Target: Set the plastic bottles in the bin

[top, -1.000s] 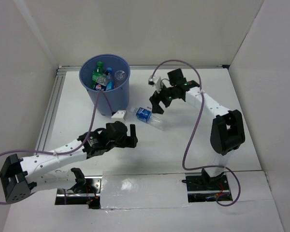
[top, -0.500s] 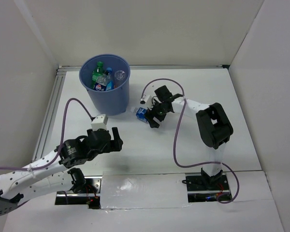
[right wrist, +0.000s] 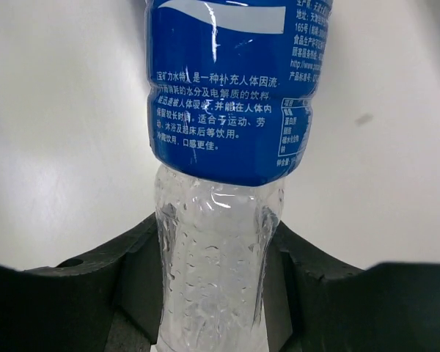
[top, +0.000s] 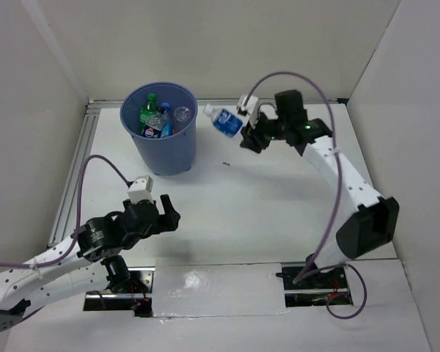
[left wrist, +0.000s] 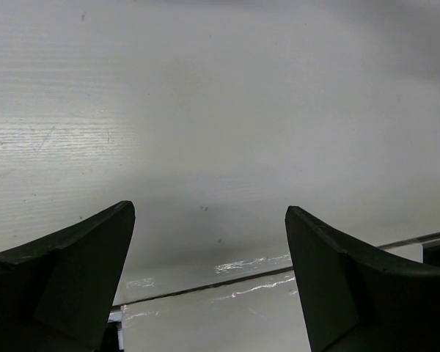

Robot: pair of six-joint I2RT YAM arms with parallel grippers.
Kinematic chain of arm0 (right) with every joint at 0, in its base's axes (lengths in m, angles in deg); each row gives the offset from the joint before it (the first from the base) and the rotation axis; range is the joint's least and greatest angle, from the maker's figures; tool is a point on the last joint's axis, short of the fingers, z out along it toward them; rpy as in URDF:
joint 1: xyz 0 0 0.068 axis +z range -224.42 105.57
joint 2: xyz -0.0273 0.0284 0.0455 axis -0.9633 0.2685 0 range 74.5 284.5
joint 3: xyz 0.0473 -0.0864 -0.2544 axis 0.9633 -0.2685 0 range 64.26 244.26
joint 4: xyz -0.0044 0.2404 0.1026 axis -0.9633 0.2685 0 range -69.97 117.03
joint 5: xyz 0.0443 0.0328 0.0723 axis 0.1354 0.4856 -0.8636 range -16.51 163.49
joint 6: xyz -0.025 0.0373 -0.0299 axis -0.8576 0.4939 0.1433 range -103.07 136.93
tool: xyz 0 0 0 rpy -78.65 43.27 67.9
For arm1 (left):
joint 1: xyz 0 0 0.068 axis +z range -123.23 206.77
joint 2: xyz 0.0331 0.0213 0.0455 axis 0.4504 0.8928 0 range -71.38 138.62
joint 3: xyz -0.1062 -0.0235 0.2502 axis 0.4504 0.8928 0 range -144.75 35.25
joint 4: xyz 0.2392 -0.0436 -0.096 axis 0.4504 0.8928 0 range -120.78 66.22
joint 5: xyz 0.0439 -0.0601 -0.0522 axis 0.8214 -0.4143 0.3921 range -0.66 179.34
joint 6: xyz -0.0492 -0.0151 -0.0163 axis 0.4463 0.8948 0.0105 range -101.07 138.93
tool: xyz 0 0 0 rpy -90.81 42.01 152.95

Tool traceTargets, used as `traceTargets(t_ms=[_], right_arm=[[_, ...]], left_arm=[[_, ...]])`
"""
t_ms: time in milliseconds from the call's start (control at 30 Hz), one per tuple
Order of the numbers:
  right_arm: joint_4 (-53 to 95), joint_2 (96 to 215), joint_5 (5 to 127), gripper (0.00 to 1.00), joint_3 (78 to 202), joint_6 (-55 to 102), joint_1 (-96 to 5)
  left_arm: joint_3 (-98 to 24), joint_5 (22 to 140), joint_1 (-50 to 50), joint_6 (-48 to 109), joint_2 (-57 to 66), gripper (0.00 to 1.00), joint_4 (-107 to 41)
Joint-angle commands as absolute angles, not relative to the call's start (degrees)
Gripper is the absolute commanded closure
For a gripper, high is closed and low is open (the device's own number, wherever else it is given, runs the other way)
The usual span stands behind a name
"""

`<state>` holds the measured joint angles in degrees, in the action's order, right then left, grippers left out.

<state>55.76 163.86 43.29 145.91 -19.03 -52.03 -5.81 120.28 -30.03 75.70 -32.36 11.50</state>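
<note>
One bottle [top: 225, 121] clamped in the raised right hand [top: 243, 130], near the bin [top: 166, 155].

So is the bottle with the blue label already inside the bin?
No, the right arm's fingers hold the bottle in the air, beside the bin's rim.

**Setting:** robotics lab test cell.

**Evidence:**
- A white table [top: 264, 213], boxed in by plain white panels [top: 235, 44] at the back and both sides.
- An aluminium rail [top: 73, 172] along the table's left edge.
- Two white-and-black robot arms, left arm [top: 59, 257] and right arm [top: 348, 183], mounted at the near edge.
- Loose purple cables [top: 281, 72] looping off the arms.
- A white tape strip [top: 220, 290] between the base mounts.
- Bare wiring [top: 315, 293] at the mounts.
- A blue-violet bin [top: 161, 150] of plastic bottles [top: 155, 117] standing on the table.
</note>
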Motion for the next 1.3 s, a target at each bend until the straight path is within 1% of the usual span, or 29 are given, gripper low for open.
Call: traceTargets(t_ms=[0, 33, 67, 100, 133, 167, 233, 267, 333, 433, 467, 500, 533, 567, 600, 667, 700, 733, 833, 933, 1000, 1033, 1067, 1100, 1133, 1167, 1200, 1233, 1267], right_arm=[[56.0, 158.52, 36.32, 0.84, 154.86, -19.99, -52.98], [54.42, 158.52, 34.57, 0.84, 156.7, -17.46, -52.98], [50.83, 161.22, 32.99, 0.84, 160.64, -14.3, -51.76], [50.8, 161.25, 32.97, 0.84, 162.94, -14.27, -51.23], [47.23, 164.99, 32.97, 0.84, 165.31, -12.44, -50.53], [45.45, 167.2, 31.06, 0.81, 170.21, -8.16, -50.52], [40.46, 173.6, 30.51, 0.8, 174.72, -4.53, -47.72], [39.21, 175.64, 30.51, 0.8, 177.09, -2.42, -46.66], [36.57, 179.42, 30.51, 0.74, 183.42, -1.7, -43.32], [34.46, 187.86, 32.09, 0.74, 193.34, 1.1, -40.42], [34.45, 192.32, 32.09, 0.73, 195.81, 2.33, -40.41], [35.23, 194.28, 32.7, 0.71, 198.44, 2.95, -39.63], [35.24, 196.04, 32.71, 0.68, 202.3, 3.57, -39.62], [35.24, 198.4, 32.71, 0.64, 203.47, 4.18, -39.1], [35.24, 199.03, 33.49, 0.46, 204.0, 4.88, -39.09], [35.24, 199.04, 35.33, 0.24, 203.31, 5.41, -39.09], [35.76, 198.52, 36.47, 0.02, 203.3, 4.81, -39.09], [35.77, 197.99, 37.44, 0.0, 202.61, 4.8, -39.09], [37.26, 195.27, 41.66, 0.0, 201.81, 6.64, -41.37], [39.63, 191.14, 46.15, 0.0, 199.19, 7.88, -45.76], [42.43, 187.38, 48.25, 0.0, 197.16, 8.5, -50.5], [43.75, 186.05, 51.66, 0.0, 195.93, 9.89, -52.17], [46.2, 182.9, 54.56, 0.0, 192.61, 10.51, -55.06], [47.71, 181.13, 57.72, 0.0, 190.49, 10.52, -56.13], [49.03, 179.37, 63.67, 0.0, 185.16, 10.52, -57.19], [50.26, 177.61, 66.95, 0.0, 181.89, 10.52, -58.59], [50.97, 173.77, 70.46, 0.0, 178.38, 11.21, -59.13], [51.49, 171.55, 76.76, 0.0, 170.77, 11.22, -59.13], [50.98, 169.1, 78.31, 0.0, 165.74, 11.22, -60.87]], left_arm=[[-4.4, 122.3, -30.36, 75.79, -34.37, 0.03, 9.3], [-4.39, 122.3, -30.36, 75.79, -34.99, 0.03, 8.51], [-3.78, 122.3, -30.36, 75.27, -35.0, 0.03, 7.98], [-3.25, 122.3, -30.36, 74.65, -35.0, 0.03, 7.46], [-3.25, 122.3, -30.36, 74.65, -35.0, 0.03, 6.93], [-3.25, 122.3, -30.36, 74.04, -35.0, 0.03, 6.4], [-3.25, 122.3, -30.36, 73.51, -35.0, 0.03, 5.87], [-3.25, 122.3, -30.36, 72.81, -34.47, 0.03, 5.87], [-3.25, 122.3, -30.36, 72.8, -34.47, 0.03, 5.87], [-3.25, 121.69, -30.36, 72.8, -35.0, 0.03, 5.25], [-2.72, 121.69, -30.36, 72.8, -35.69, 0.03, 4.64], [-2.72, 121.69, -30.36, 73.5, -35.7, 0.03, 4.64], [-2.72, 121.69, -30.36, 73.51, -36.4, 0.03, 4.12], [-2.2, 121.69, -30.88, 73.51, -37.01, 0.03, 3.59], [-2.19, 121.69, -30.89, 73.51, -37.02, 0.03, 3.58], [-2.19, 122.22, -30.89, 72.98, -37.02, 0.03, 2.97], [-2.19, 122.22, -30.89, 72.11, -37.02, 0.02, 2.45], [-2.71, 122.22, -30.89, 71.49, -37.02, 0.02, 1.83], [-3.94, 121.69, -30.89, 68.51, -34.91, 0.01, -0.45], [-5.0, 120.55, -30.89, 65.79, -32.54, 0.01, -2.65], [-5.62, 119.76, -30.89, 64.46, -31.22, 0.01, -5.02], [-6.32, 119.75, -30.89, 62.89, -30.09, 0.01, -5.9], [-6.93, 119.06, -30.89, 62.26, -29.55, 0.01, -7.74], [-6.94, 118.35, -30.89, 61.65, -29.03, 0.01, -8.8], [-6.94, 118.35, -30.89, 60.07, -28.5, 0.01, -9.94], [-7.55, 117.48, -30.89, 59.45, -27.54, 0.01, -10.91], [-7.55, 117.47, -30.89, 58.66, -27.0, 0.01, -13.18], [-8.08, 116.16, -30.89, 57.0, -26.39, 0.01, -14.34], [-8.78, 116.15, -30.89, 56.37, -24.9, 0.01, -15.13]])
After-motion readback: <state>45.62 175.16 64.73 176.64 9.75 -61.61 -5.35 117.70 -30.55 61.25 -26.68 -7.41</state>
